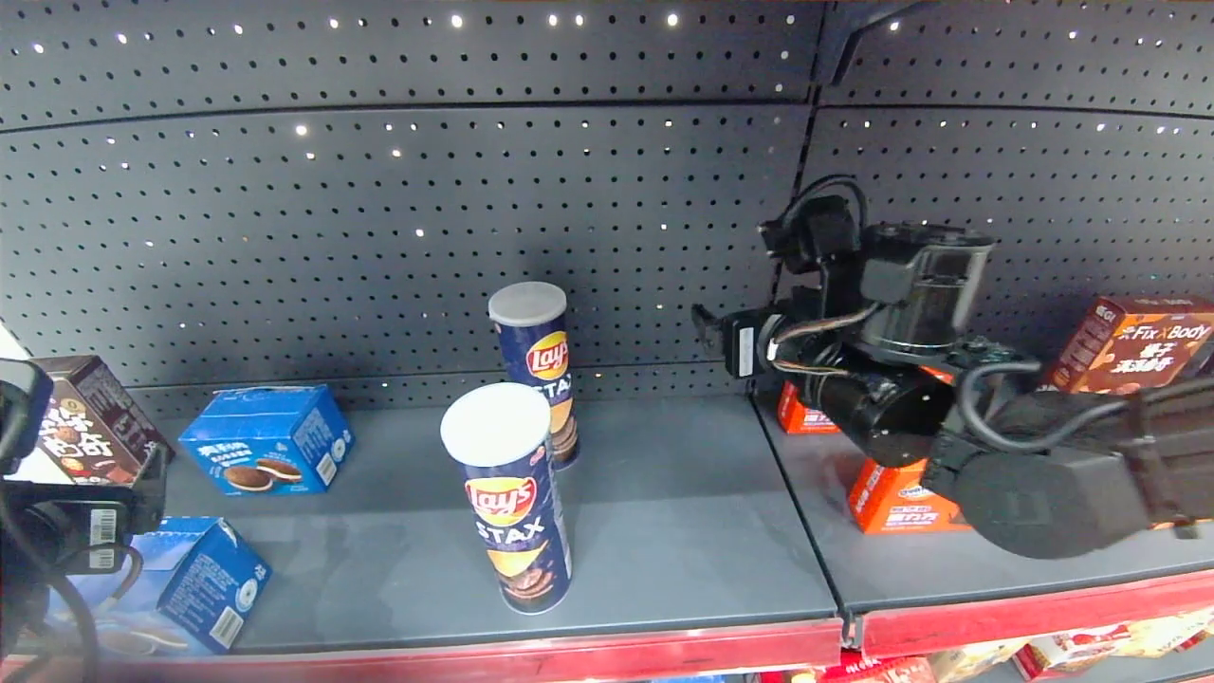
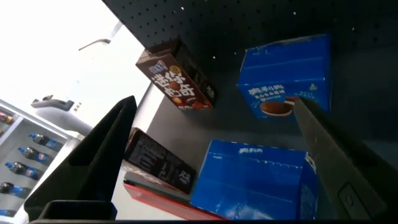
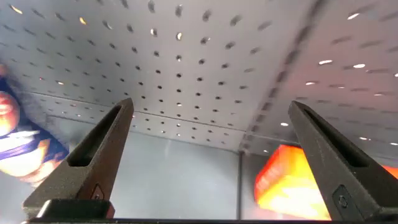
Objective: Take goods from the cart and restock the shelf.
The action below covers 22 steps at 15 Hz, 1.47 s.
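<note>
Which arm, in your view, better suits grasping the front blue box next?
Probably left: the left gripper hangs open over the front blue box; the right gripper is by the orange boxes.

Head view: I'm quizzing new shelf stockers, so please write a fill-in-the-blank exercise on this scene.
The front chip can and the rear chip can both stand ___ on the shelf.
The right gripper is ___ and empty.
The boxes under the right arm are coloured ___.
Missing: upright; open; orange.
</note>
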{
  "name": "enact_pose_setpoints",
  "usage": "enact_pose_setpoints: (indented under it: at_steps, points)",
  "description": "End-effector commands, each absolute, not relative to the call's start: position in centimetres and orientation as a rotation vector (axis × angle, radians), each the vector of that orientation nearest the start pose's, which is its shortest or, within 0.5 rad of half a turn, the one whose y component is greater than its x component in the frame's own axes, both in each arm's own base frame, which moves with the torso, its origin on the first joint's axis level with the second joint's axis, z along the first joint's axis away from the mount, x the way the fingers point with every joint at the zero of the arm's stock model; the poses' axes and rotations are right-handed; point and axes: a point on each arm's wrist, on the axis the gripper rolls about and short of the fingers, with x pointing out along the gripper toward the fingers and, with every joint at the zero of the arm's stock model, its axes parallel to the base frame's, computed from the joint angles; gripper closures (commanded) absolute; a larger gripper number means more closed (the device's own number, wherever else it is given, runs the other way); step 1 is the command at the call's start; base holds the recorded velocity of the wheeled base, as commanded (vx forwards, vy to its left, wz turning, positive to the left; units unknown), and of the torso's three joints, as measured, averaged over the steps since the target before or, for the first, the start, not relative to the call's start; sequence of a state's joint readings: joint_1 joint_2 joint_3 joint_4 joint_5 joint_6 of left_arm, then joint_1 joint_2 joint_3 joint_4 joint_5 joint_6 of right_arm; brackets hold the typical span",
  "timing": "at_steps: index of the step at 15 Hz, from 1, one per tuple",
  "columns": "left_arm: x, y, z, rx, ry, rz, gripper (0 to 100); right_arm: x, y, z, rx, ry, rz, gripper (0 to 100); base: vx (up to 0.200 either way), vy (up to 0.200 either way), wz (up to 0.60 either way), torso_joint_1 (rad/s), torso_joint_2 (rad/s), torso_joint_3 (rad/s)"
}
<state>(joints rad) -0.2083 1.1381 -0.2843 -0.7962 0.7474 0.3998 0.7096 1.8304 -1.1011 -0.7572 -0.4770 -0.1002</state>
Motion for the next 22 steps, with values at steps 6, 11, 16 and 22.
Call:
enact_pose_setpoints:
  at_steps: [6,11,16,22]
  points:
    - [13.5,-1.4,13.9,0.504,0.331,0.420,0,16.1,18.4,24.0,-0.097,-0.019,0.263,0,0.000,0.000,0.00,0.000,0.00,0.000]
    - [14.6,-2.0,13.3,0.529,0.369,0.382,0,13.2,14.8,23.2,-0.174,-0.027,0.212,0,0.000,0.000,0.00,0.000,0.00,0.000]
    - [15.2,-2.7,12.4,0.562,0.413,0.336,0,11.5,12.2,24.7,-0.105,-0.072,0.084,0,0.000,0.000,0.00,0.000,0.00,0.000]
    - [17.5,-5.0,11.1,0.622,0.466,0.224,0,10.3,10.4,24.2,-0.082,-0.084,0.057,0,0.000,0.000,0.00,0.000,0.00,0.000]
